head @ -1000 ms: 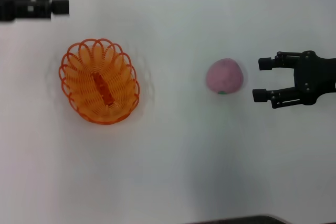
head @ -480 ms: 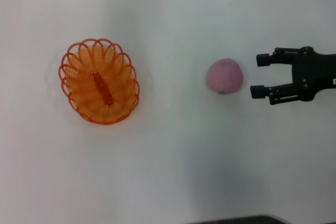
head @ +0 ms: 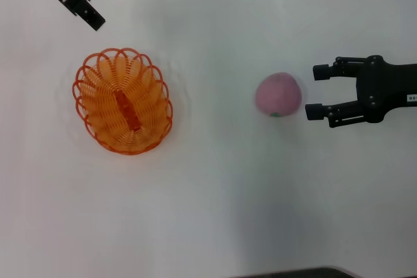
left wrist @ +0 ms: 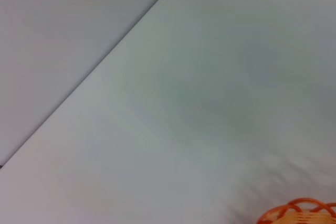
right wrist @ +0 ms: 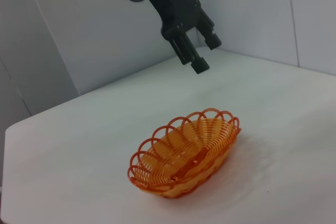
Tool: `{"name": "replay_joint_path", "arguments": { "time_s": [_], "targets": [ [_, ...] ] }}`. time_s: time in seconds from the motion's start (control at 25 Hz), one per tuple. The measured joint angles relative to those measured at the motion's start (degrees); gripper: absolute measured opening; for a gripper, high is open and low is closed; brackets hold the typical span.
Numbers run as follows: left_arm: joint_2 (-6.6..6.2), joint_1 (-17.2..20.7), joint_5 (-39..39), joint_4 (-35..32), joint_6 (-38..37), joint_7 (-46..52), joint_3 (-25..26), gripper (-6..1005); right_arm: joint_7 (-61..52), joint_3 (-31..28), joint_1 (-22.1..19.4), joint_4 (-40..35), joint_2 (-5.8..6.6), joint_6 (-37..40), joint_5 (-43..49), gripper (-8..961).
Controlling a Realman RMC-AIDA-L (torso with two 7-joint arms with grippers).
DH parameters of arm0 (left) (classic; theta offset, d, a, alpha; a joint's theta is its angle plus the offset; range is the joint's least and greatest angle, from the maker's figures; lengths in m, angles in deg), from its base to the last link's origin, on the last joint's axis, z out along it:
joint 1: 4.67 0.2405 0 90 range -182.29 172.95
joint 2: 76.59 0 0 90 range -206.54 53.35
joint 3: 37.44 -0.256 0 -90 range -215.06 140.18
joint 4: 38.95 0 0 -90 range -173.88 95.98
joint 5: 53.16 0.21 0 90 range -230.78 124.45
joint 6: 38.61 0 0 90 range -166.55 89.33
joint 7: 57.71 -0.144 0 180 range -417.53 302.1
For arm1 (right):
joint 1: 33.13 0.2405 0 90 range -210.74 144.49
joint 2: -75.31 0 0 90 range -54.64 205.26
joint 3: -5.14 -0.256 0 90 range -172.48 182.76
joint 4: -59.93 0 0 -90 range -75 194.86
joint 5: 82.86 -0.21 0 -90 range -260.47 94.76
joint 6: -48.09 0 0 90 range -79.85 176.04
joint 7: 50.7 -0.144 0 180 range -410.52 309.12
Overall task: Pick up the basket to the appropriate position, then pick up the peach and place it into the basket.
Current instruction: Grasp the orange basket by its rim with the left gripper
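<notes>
While right gripper (head: 315, 91) gapes, peach (head: 278, 94) just beside, seemingly untouched

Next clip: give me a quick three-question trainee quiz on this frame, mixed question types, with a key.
1. True or false: the peach already lies inside the basket.
2. Which gripper is nearest the peach? A) left gripper B) right gripper
3. Fill in: the right gripper's fingers are ____ (open/shut).

Key:
1. False. The peach sits on the white table, well apart from the basket.
2. B. It faces the peach, not touching; the left gripper hangs above the table beyond the basket.
3. Open.
</notes>
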Motion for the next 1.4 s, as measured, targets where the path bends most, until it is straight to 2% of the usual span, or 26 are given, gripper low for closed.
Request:
{"name": "replay_joint_path", "arguments": {
  "time_s": [0.36, 0.48, 0.72, 0.96, 1.08, 1.4],
  "targets": [
    [0.20, -1.08, 0.18, 12.43, 9.97, -0.03, -4.63, 851, 0.00, 0.42, 0.21, 0.21, -0.36, -0.74, 0.07, 945],
    [0.71, -1.18, 0.21, 16.47, 13.01, -0.03, -5.94, 849, 0.00, 0.95, 0.21, 0.24, -0.56, -1.16, 0.08, 945],
    [2.61, -0.73, 0.20, 19.13, 16.83, -0.05, -8.14, 846, -0.08, 1.55, 0.45, 0.17, -1.31, -1.37, 0.89, 945],
    [3.10, -1.33, 0.25, 21.74, 18.91, 0.16, -8.59, 844, 0.00, 1.67, 0.74, 0.27, -1.68, -1.72, 1.46, 944],
    [2.83, -2.14, 0.23, 23.90, 19.98, 1.22, -8.52, 733, 0.00, 1.68, 0.71, 0.28, -1.83, -1.75, 1.48, 944],
    [2.99, -1.83, 0.22, 23.59, 21.01, 0.66, -8.90, 569, 0.00, 1.67, 0.64, 0.27, -1.87, -1.94, 1.48, 944]
  ]
}}
